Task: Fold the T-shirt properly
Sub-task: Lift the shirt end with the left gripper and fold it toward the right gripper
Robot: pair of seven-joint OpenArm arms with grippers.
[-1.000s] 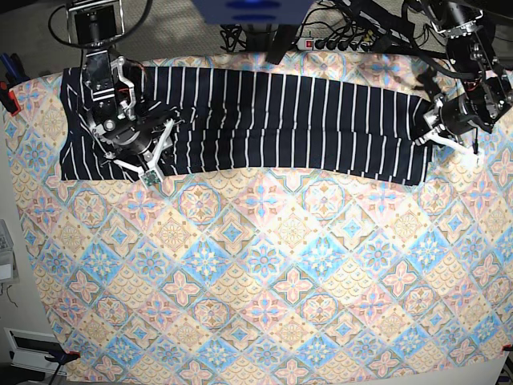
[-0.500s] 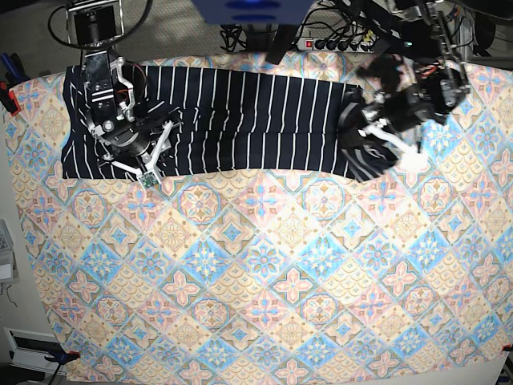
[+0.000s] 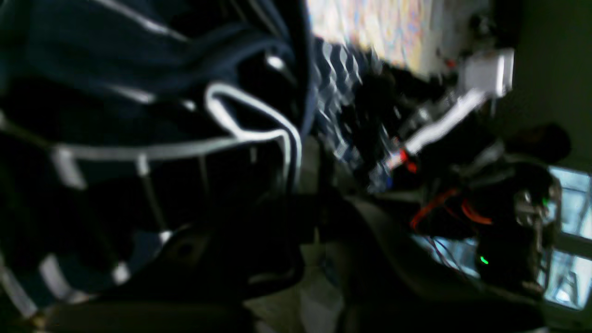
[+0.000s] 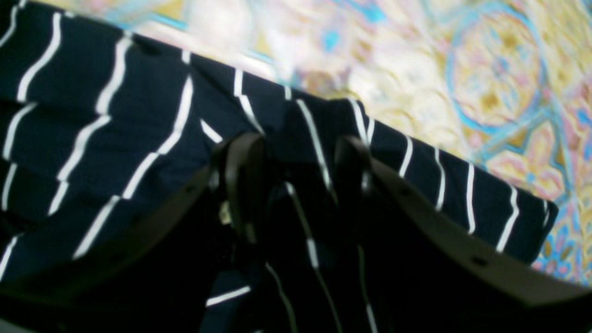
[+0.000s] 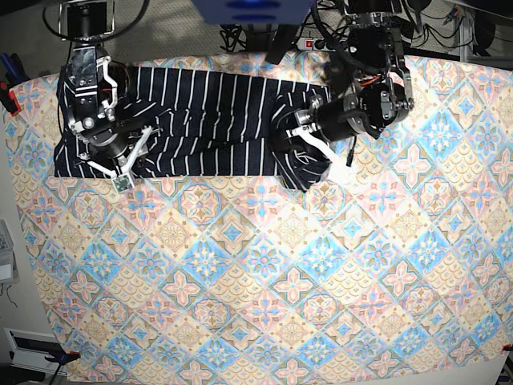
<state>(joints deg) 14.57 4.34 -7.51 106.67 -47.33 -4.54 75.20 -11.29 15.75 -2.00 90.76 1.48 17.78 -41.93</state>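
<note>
The T-shirt (image 5: 208, 120), dark navy with thin white stripes, lies as a long band across the far left of the table. Its right end is bunched and lifted by my left gripper (image 5: 317, 156), which is shut on the cloth above the shirt's middle right. In the left wrist view, gathered striped cloth (image 3: 138, 92) fills the left half and hides the fingers. My right gripper (image 5: 120, 156) rests on the shirt's left end with its jaws spread. In the right wrist view its dark fingers (image 4: 240, 185) stand apart, and a ridge of the shirt (image 4: 115, 115) lies between them.
The pastel tile-patterned tablecloth (image 5: 264, 265) covers the whole table and shows beyond the shirt's edge (image 4: 462, 69). A power strip (image 5: 337, 44) and cables lie past the far edge. A red clamp (image 5: 8, 100) grips the cloth at the left edge.
My left gripper has carried the shirt's right end from the far right leftward to above the shirt's middle, shortening the band. The right arm has shifted slightly left.
</note>
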